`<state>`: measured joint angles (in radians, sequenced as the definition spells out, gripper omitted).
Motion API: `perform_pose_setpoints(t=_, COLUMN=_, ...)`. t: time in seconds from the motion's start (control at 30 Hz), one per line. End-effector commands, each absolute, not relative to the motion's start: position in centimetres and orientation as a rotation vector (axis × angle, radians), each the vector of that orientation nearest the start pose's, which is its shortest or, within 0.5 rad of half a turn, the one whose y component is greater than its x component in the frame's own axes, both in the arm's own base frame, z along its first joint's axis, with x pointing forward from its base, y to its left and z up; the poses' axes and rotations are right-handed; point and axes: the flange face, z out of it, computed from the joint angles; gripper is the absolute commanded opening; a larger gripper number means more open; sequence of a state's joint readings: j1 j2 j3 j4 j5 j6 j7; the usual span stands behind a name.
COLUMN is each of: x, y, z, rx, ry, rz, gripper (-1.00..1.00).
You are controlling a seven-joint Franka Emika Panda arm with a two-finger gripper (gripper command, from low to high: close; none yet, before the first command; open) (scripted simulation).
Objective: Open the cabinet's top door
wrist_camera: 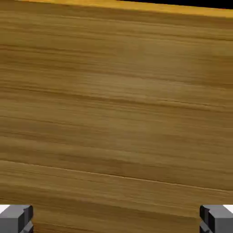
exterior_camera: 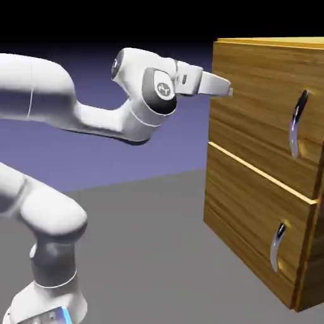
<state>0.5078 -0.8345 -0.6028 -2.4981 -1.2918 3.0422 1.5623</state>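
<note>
Cabinet (exterior_camera: 253, 158): golden-brn wood grain, darker brn streaks running lengthwise. Top door (exterior_camera: 262, 107), cabinet's upper front: same brn grain; its handle (exterior_camera: 294, 130) silver w/ blk. Lower door (exterior_camera: 247, 209), cabinet's lower front: matching grain, silver handle. Cabinet's top edge: bright yellow-orange. Arm (exterior_camera: 38, 88) facing cabinet: white w/ blk & grey bits. Backdrop (exterior_camera: 171, 139) behind cabinet: blue-violet; floor (exterior_camera: 145, 253) below: plain grey.

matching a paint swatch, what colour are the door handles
Silver, with dark patches on the upper handle, best seen in the exterior view.
</note>
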Motion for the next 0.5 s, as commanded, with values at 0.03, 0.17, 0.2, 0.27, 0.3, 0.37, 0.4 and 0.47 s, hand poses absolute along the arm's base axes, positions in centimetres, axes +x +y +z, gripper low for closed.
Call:
perform_pose_setpoints(t=0.03, x=36.0, y=-4.0, z=63.7, rx=-2.026, ry=0.649, rz=-1.596, gripper=0.0)
perform_pose_setpoints(t=0.17, x=36.0, y=-5.9, z=64.0, rx=-1.968, ry=0.643, rz=-1.637, gripper=0.0)
perform_pose_setpoints(t=0.2, x=36.0, y=-6.4, z=64.0, rx=-1.954, ry=0.642, rz=-1.646, gripper=0.0)
perform_pose_setpoints(t=0.27, x=36.1, y=-7.5, z=63.9, rx=-1.927, ry=0.642, rz=-1.663, gripper=0.0)
perform_pose_setpoints(t=0.3, x=36.2, y=-8.1, z=63.8, rx=-1.915, ry=0.642, rz=-1.671, gripper=0.0)
perform_pose_setpoints(t=0.37, x=36.4, y=-9.2, z=63.4, rx=-1.89, ry=0.643, rz=-1.685, gripper=0.0)
perform_pose_setpoints(t=0.4, x=36.6, y=-9.7, z=63.2, rx=-1.879, ry=0.644, rz=-1.691, gripper=0.0)
perform_pose_setpoints(t=0.47, x=36.9, y=-10.9, z=62.7, rx=-1.857, ry=0.647, rz=-1.703, gripper=0.0)
